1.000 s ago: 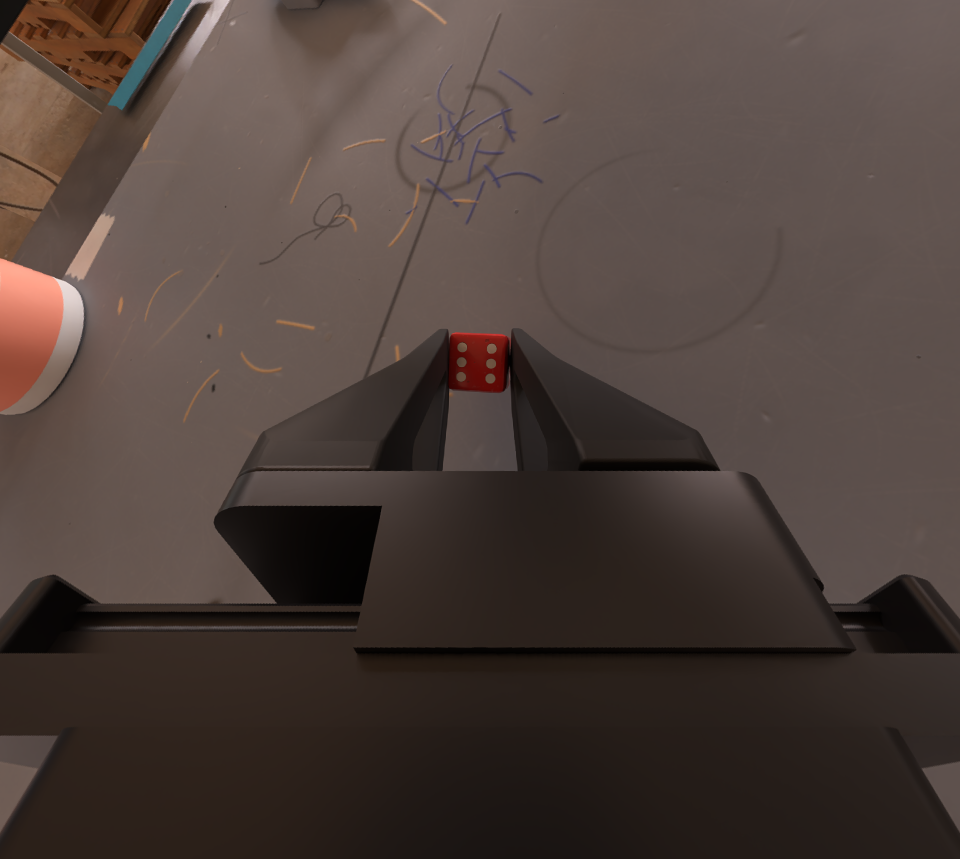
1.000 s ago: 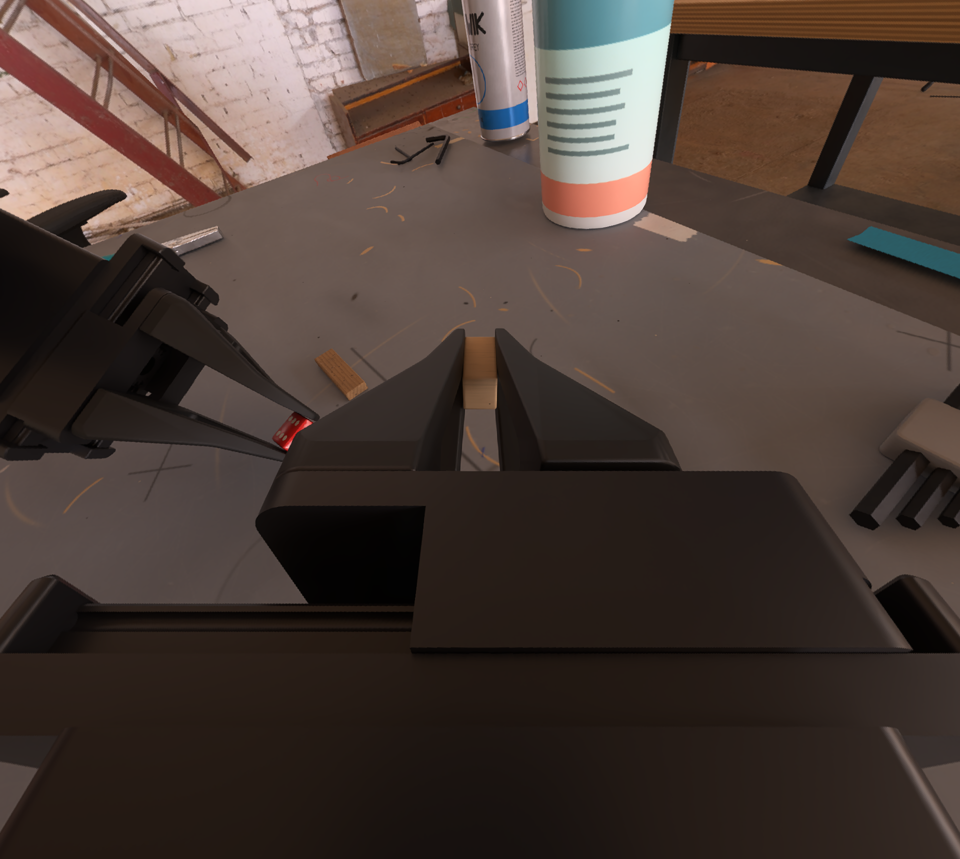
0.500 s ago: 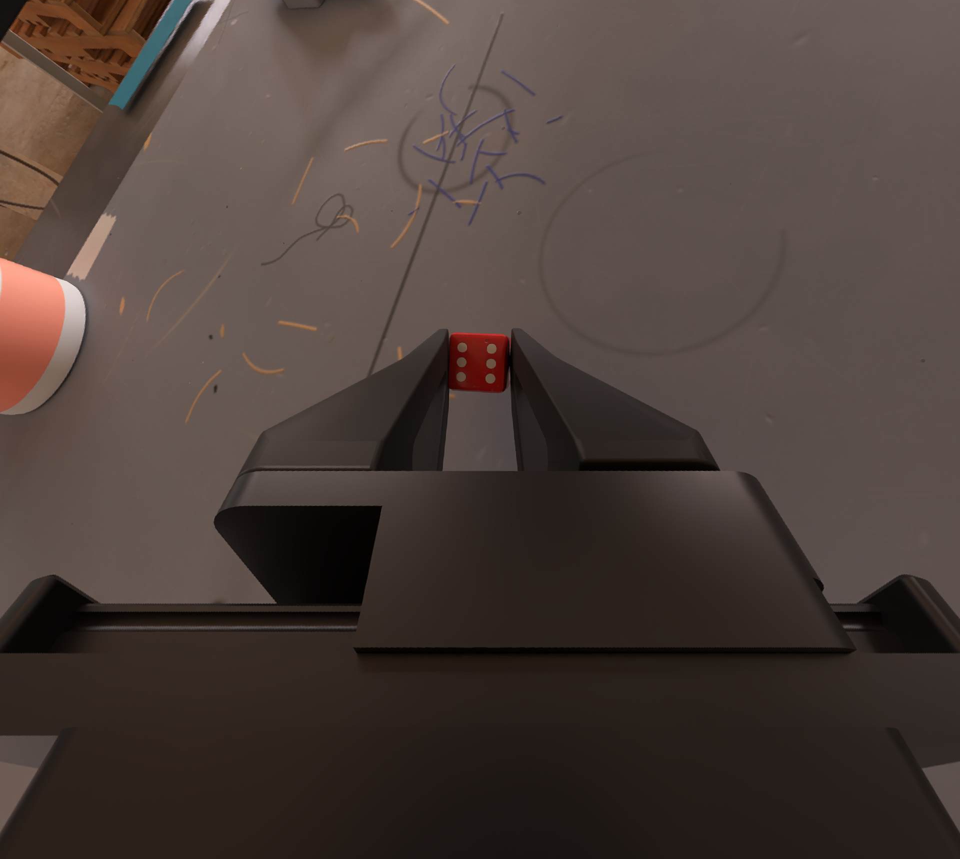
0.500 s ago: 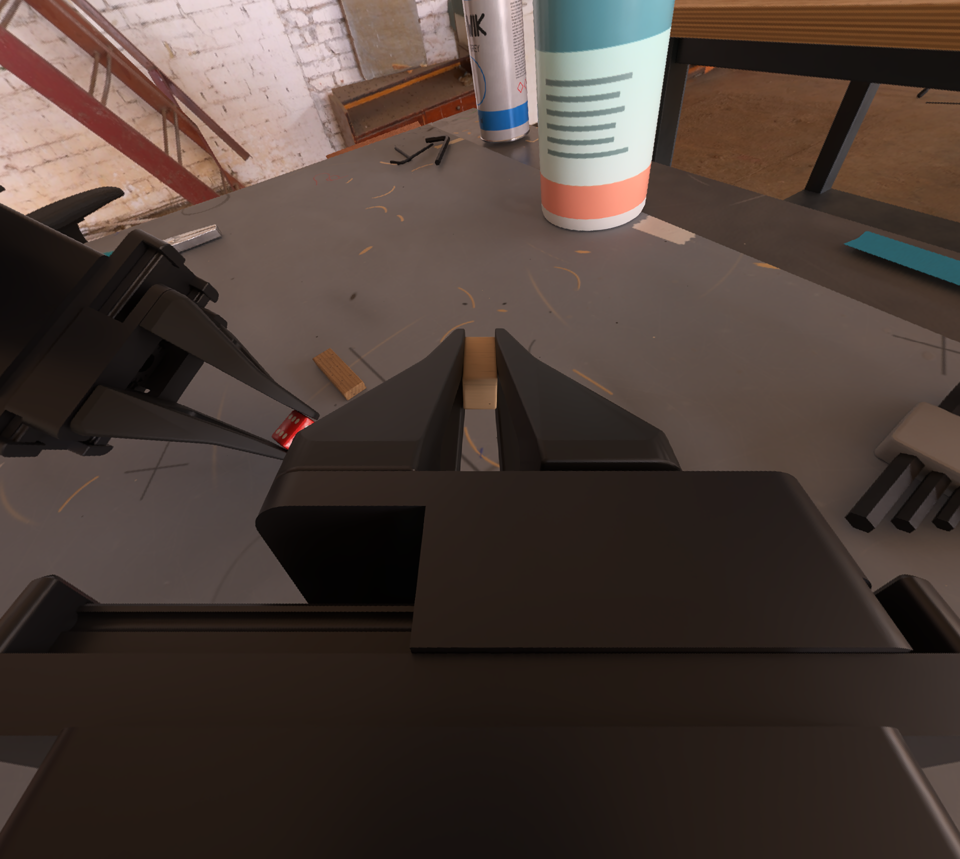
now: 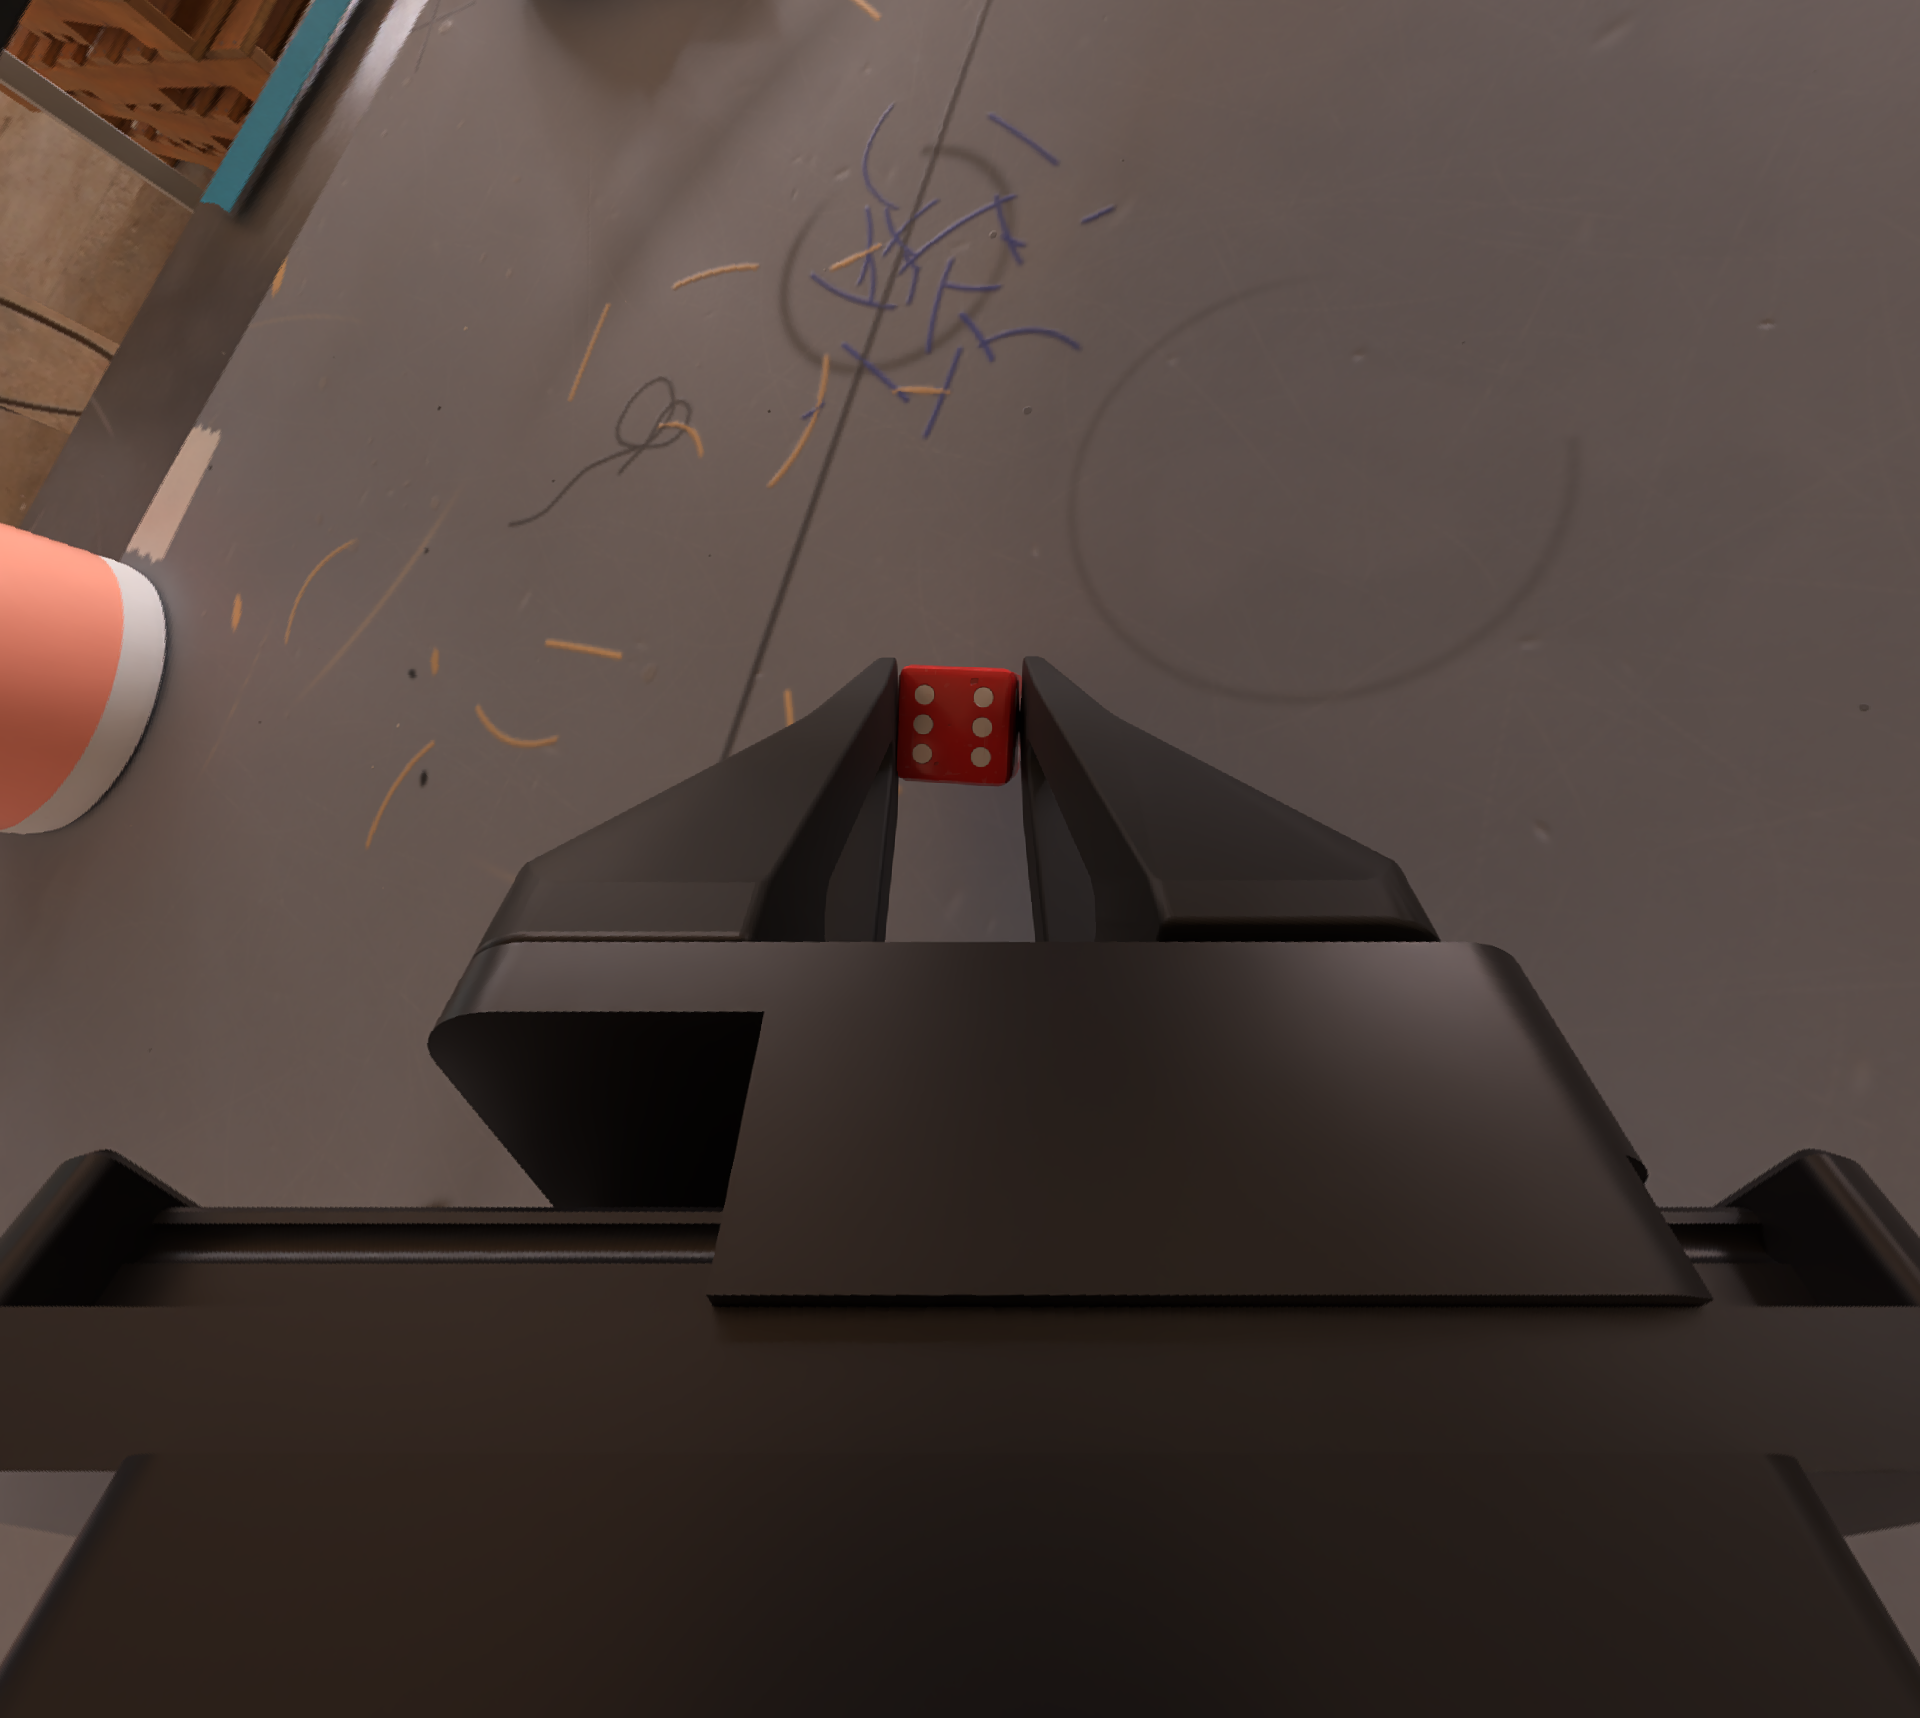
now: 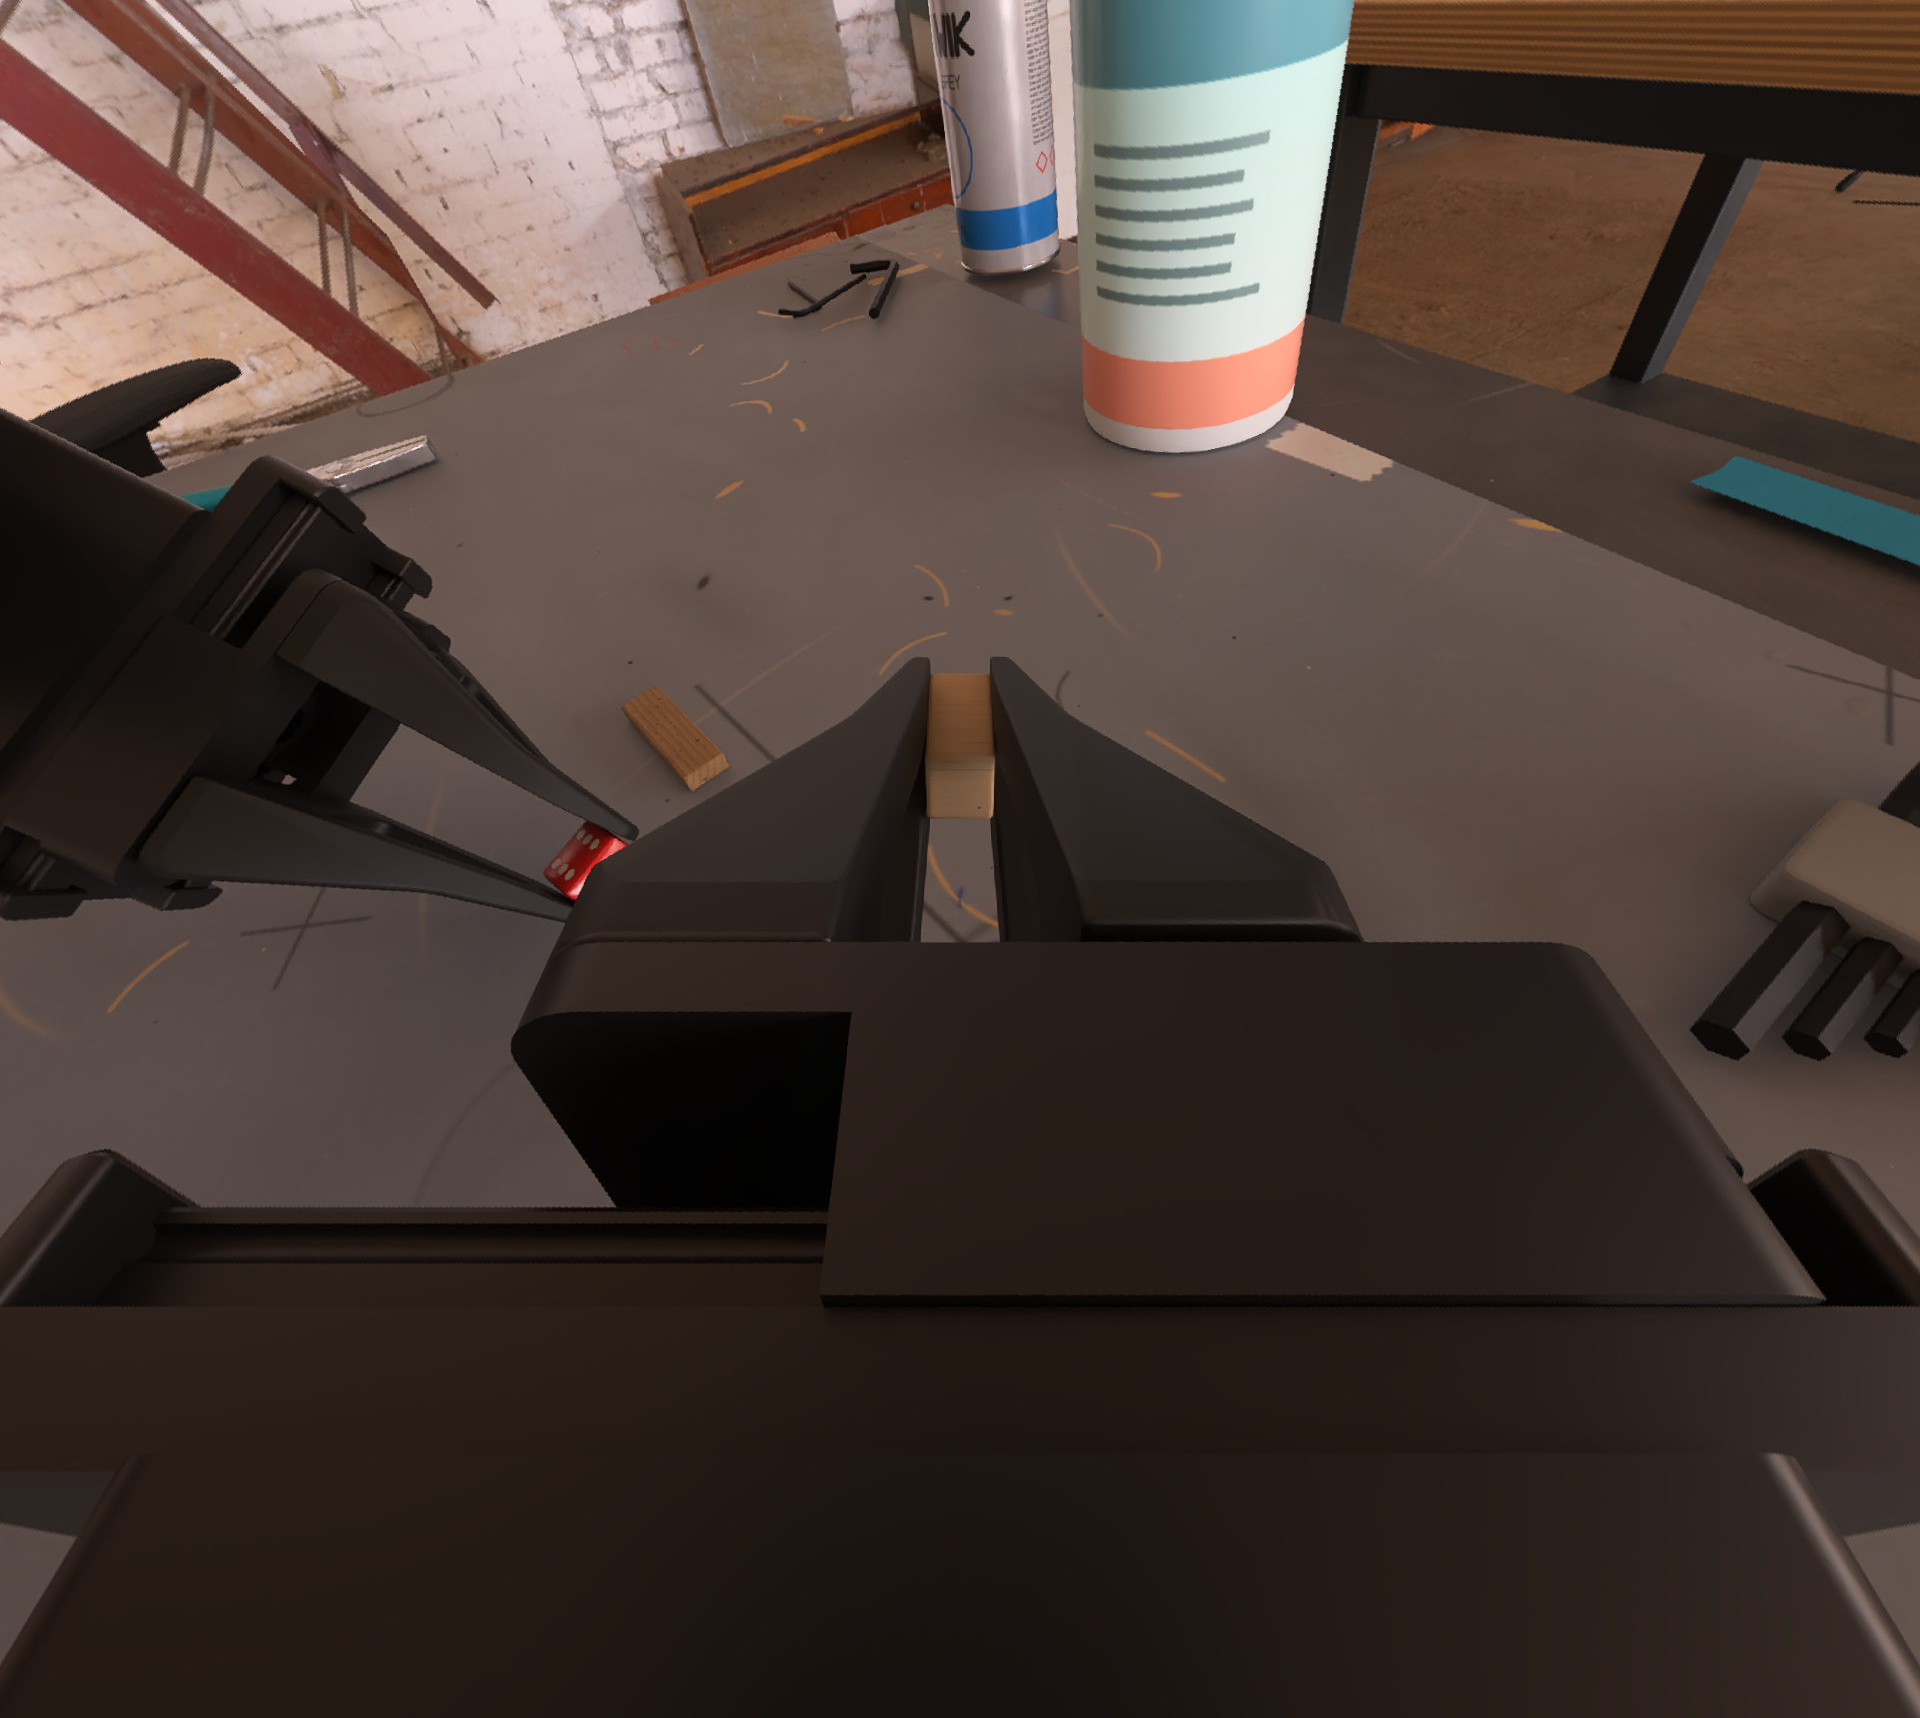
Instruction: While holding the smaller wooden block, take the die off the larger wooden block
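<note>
My left gripper (image 5: 958,681) is shut on the red die (image 5: 957,725), held above the grey table; the die's white-dotted face looks at the camera. In the right wrist view the left gripper (image 6: 597,868) shows at the left with the die (image 6: 578,856) between its tips. My right gripper (image 6: 959,681) is shut on the smaller, pale wooden block (image 6: 959,743), held above the table. The larger wooden block (image 6: 675,737) lies flat on the table beyond the two grippers, with nothing on it.
A tall teal, white and salmon tube (image 6: 1195,141) stands at the back, its base also in the left wrist view (image 5: 62,681). A spray can (image 6: 992,68), black hex keys (image 6: 842,288), a metal bar (image 6: 379,461) and a bit holder (image 6: 1829,951) lie around.
The views have shifted only very slightly; both grippers keep their holds on the die and the small block.
</note>
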`<state>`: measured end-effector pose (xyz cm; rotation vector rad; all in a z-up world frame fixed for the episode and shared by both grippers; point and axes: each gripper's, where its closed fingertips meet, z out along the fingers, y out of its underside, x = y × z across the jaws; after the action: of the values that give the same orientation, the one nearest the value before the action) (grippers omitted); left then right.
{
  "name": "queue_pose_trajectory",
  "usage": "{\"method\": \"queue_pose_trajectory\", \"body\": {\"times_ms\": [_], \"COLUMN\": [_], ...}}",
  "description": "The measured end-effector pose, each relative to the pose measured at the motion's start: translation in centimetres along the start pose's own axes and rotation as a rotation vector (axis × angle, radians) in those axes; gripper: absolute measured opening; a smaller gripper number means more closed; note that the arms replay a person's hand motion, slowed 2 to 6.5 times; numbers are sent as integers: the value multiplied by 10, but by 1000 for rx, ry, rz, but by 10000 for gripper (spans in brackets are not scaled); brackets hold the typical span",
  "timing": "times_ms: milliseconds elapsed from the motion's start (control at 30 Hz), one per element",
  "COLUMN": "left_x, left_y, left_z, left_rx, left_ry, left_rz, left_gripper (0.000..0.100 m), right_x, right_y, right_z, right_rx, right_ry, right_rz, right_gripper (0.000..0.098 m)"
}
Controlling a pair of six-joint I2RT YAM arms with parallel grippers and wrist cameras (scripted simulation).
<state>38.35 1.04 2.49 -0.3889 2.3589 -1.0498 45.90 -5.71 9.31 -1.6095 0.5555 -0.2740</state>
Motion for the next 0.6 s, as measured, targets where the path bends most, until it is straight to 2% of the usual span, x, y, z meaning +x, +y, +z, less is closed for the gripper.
{"method": "queue_pose_trajectory", "body": {"times_ms": [600], "left_x": [0], "left_y": [0], "left_z": [1], "left_rx": [-7], "left_ry": [4], "left_rz": [-1], "left_gripper": [197], "right_x": [-1], "right_y": [1], "right_z": [1], "right_rx": [-6], "right_ry": [-2], "right_rz": [-2], "right_gripper": [93]}}
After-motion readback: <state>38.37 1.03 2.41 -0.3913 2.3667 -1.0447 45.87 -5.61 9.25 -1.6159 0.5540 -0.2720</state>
